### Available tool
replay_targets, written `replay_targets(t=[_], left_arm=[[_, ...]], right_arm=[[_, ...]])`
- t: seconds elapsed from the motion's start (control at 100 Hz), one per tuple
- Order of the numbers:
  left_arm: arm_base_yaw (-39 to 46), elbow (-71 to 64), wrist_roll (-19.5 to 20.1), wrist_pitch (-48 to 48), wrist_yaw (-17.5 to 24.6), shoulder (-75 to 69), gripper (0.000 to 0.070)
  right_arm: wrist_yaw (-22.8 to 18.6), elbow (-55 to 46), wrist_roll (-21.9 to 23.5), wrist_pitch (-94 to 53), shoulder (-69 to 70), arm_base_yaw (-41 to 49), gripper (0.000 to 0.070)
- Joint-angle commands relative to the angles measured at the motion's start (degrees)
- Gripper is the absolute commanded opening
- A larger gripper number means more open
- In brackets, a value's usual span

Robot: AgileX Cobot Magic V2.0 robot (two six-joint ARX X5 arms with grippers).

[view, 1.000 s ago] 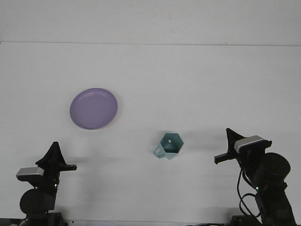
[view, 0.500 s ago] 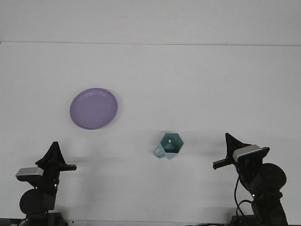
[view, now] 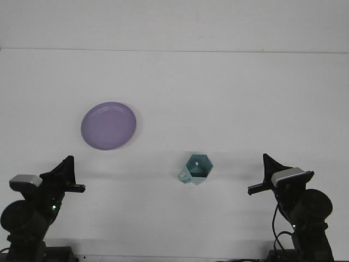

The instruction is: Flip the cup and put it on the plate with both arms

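— Two arms in the front view, and the one that's just moved is the left gripper (view: 65, 174): it has swung out toward the lower left corner of the frame, its body sliding left and tilting, where half a second ago it sat more upright and further in.

— And the right gripper (view: 264, 174)?

— Barely anything. It dropped slightly a second ago and has held about the same spot at lower right since. Both sets of fingers show as dark wedges from here, so whether they're apart or together I cannot tell.

— What does that mean for the job?

— Early days, I'd say. Neither arm is near the cup (view: 196, 170), which hasn't shifted at all. It sits right of centre in the lower half of the frame, on the table (view: 218, 93), between the two arms but closer to the right one. We seem to be looking into its hollow, with the handle poking out at lower left, but its exact pose is hard to read.

— Count it off for me.

— One teal cup. One purple plate (view: 108, 125), empty, in the left half of the frame, well apart from the cup. Two grippers, both holding nothing. One white table.

— So the flip?

— Not yet started, and the plate is waiting.
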Motion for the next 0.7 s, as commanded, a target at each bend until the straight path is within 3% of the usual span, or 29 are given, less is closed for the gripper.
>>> replay_targets(t=[0.0, 0.1, 0.32, 0.53, 0.58, 0.69], left_arm=[[-0.02, 7.52, 3.06, -4.24, 3.96, 6.78, 0.0013], [-0.85, 18.03, 6.25, -13.38, 7.63, 17.00, 0.0013], [-8.94, 36.83, 13.70, -31.93, 8.00, 35.95, 0.0013], [-19.32, 49.11, 15.37, -40.24, 8.00, 51.47, 0.0025], [-21.57, 51.45, 15.78, -41.62, 8.00, 54.88, 0.0095], [-25.99, 56.04, 16.61, -43.78, 8.00, 62.12, 0.0390]], right_arm=[[0.13, 0.24, 1.55, 0.90, 0.02, 0.00, 0.0000], [0.13, 0.24, 1.86, 1.46, 0.02, 0.00, 0.0000], [0.13, 0.24, 2.84, 2.40, 0.02, 0.00, 0.0000], [0.11, 0.24, 3.08, 2.91, 0.02, 0.00, 0.0000], [0.11, 0.24, 3.17, 2.95, 0.02, 0.00, 0.0000], [0.09, 0.24, 3.39, 2.95, 0.02, 0.00, 0.0000]])
